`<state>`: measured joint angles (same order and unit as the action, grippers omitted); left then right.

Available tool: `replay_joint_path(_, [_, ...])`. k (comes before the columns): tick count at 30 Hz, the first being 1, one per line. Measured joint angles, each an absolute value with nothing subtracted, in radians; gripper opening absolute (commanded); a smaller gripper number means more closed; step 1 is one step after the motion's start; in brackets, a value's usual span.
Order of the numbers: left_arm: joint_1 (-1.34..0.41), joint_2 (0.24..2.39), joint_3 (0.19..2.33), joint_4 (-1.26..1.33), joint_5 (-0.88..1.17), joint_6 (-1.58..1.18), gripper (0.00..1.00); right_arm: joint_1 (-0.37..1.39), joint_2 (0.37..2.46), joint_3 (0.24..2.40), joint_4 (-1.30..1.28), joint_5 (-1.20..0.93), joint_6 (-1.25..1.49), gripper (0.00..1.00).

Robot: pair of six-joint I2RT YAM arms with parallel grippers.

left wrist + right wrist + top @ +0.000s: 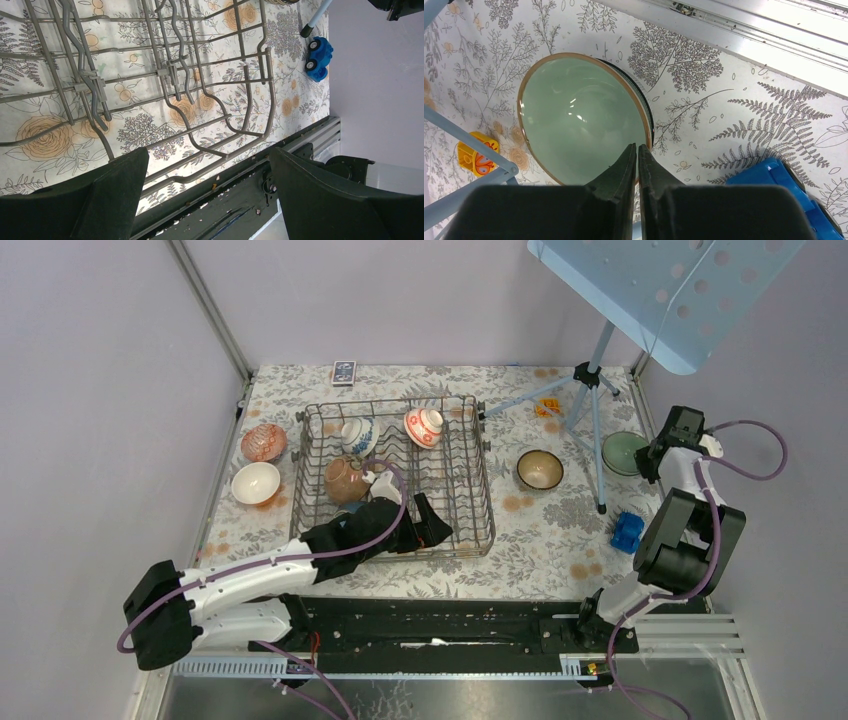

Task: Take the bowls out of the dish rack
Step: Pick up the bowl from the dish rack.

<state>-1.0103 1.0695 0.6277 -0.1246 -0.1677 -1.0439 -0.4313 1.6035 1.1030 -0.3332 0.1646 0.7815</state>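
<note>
The grey wire dish rack [481,532] sits mid-table and holds at least four bowls, among them a brown one [345,480], a blue-and-white one [358,435] and a red-and-white one [424,426]. My left gripper [425,522] hangs over the rack's near right part, open and holding nothing; in the left wrist view its jaws [209,152] frame bare rack wires [220,107]. At the far right a pale green bowl [624,452] stands on the table. My right gripper [652,458] hovers at its near rim. In the right wrist view the gripper [638,146] is shut, above the green bowl [579,115].
Left of the rack lie a red patterned bowl [263,443] and a white bowl [255,483]. A dark bowl [539,469] sits right of it. A tripod [590,400], a yellow toy [547,407], a blue toy car [626,532] and a small box [343,371] are also on the table.
</note>
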Motion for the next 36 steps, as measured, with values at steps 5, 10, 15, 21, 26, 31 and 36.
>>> replay_joint_path(5, [-1.01, 1.069, 0.628, -0.125, -0.167, -1.044, 0.96, -0.431, 1.604, 1.097, -0.328, 0.163, 0.781, 0.15])
replay_joint_path(10, [-1.01, 1.069, 0.628, -0.125, -0.167, -1.044, 0.96, -0.431, 1.603, 1.101, -0.33, 0.161, 0.783, 0.3])
replay_joint_path(15, [-1.01, 1.069, 0.628, -0.125, -0.167, -1.044, 0.96, -0.431, 1.574, 1.118, -0.347, 0.157, 0.788, 0.44])
replay_joint_path(21, [-1.01, 1.061, 0.628, -0.134, -0.168, -1.039, 0.96, -0.421, 1.427, 1.102, -0.351, 0.145, 0.822, 0.48])
replay_joint_path(26, [-1.01, 1.035, 0.628, -0.153, -0.168, -1.039, 0.96, -0.382, 1.245, 0.985, -0.339, 0.1, 0.87, 0.49])
replay_joint_path(31, [-1.01, 1.016, 0.639, -0.191, -0.169, -1.039, 0.97, -0.297, 1.028, 0.823, -0.357, 0.056, 0.899, 0.49])
replay_joint_path(36, [-1.01, 1.003, 0.679, -0.255, -0.196, -1.021, 0.97, -0.143, 0.806, 0.731, -0.364, -0.023, 0.863, 0.5])
